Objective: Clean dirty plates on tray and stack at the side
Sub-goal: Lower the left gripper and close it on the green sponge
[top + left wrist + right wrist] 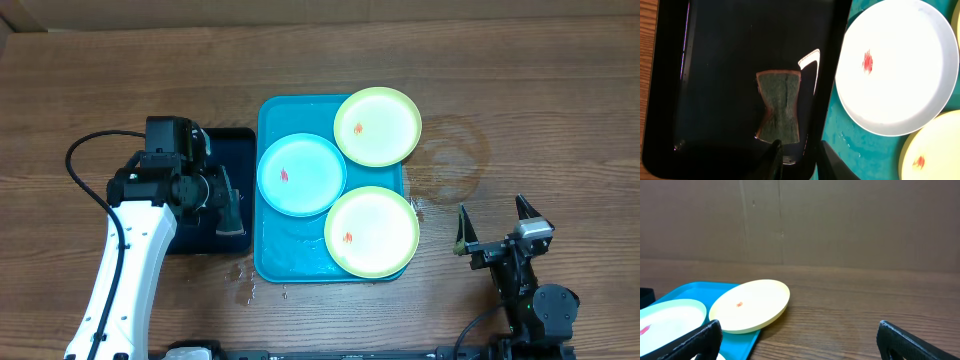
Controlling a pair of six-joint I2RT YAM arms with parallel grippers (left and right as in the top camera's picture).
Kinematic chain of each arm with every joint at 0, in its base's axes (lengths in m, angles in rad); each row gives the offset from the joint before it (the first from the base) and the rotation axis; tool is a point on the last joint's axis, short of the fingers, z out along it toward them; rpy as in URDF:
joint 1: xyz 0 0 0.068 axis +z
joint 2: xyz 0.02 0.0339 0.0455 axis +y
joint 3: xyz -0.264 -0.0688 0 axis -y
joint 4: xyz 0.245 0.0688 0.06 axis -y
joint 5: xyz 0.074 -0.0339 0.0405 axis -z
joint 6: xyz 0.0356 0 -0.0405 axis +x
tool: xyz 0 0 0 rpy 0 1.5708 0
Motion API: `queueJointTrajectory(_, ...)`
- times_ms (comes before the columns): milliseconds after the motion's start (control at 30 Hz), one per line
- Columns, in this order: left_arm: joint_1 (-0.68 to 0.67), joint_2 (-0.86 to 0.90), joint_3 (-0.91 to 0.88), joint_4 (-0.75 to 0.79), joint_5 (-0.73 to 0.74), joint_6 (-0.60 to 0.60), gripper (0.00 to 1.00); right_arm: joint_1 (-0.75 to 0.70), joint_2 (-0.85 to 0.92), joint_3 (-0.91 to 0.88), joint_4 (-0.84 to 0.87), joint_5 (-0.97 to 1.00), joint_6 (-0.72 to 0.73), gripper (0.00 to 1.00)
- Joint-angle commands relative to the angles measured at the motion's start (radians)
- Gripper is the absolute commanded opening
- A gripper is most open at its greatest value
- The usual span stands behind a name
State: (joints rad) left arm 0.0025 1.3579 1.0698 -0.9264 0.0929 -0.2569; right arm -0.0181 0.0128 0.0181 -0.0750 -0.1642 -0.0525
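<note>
Looking down on the turquoise tray (285,250) at mid-table, wet-looking and loaded. Finding the light blue plate (301,175) flat in the left half, with a red-orange smear near its centre. Finding the far yellow-green plate (377,126) at the far right corner, resting across the rim and jutting out over the table (540,90), with its own small smear. Finding the near yellow-green plate (371,231) at the near right corner, edge to edge with the blue one, overhanging the right rim, smeared as well. Spotting the left gripper (799,152) above the smaller black tray (235,145) just left of the turquoise one, with fingers a narrow gap apart and tips by the near end of a green sponge (779,105) lying inside near the right wall; not pinching that sponge, merely above it. Spotting the right gripper (490,208) over bare wood to the right of the turquoise tray, well apart from all three, with jaws spread wide and nothing between them.
</note>
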Motion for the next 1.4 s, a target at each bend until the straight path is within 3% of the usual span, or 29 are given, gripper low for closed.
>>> queueJointTrajectory(0, 0.003, 0.008, -0.006, 0.004, 0.001, -0.013, 0.25, -0.003, -0.006, -0.010, 0.006, 0.010, -0.001, 1.00)
queueJointTrajectory(200, 0.003, 0.008, -0.006, 0.029, 0.001, -0.013, 0.24, -0.003, -0.006, -0.010, 0.006, 0.010, -0.001, 1.00)
queueJointTrajectory(267, 0.003, 0.008, -0.006, 0.048, 0.001, -0.013, 0.20, -0.003, -0.006, -0.010, 0.005, 0.010, -0.001, 1.00)
queueJointTrajectory(333, 0.003, 0.008, -0.006, 0.068, 0.004, -0.014, 0.05, -0.003, -0.006, -0.010, 0.005, 0.010, -0.001, 1.00)
queueJointTrajectory(367, 0.003, 0.008, -0.006, 0.072, 0.008, -0.023, 0.04, -0.003, -0.006, -0.010, 0.005, 0.010, -0.001, 1.00)
queueJointTrajectory(667, 0.003, 0.008, -0.006, 0.064, 0.023, -0.030, 0.04, -0.003, -0.006, -0.010, 0.006, 0.010, -0.001, 1.00)
queueJointTrajectory(833, 0.003, 0.008, -0.006, 0.048, 0.018, 0.026, 0.04, -0.003, -0.006, -0.010, 0.006, 0.010, -0.001, 1.00)
queueJointTrajectory(967, 0.004, 0.008, -0.006, -0.008, -0.061, 0.024, 0.13, -0.003, -0.006, -0.010, 0.005, 0.010, -0.001, 1.00)
queueJointTrajectory(1067, 0.004, 0.012, -0.007, -0.011, -0.075, 0.019, 0.13, -0.003, -0.006, -0.010, 0.005, 0.010, -0.001, 1.00)
queueJointTrajectory(1367, 0.003, 0.149, -0.008, -0.010, -0.025, 0.010, 0.14, -0.003, -0.006, -0.010, 0.006, 0.010, -0.001, 1.00)
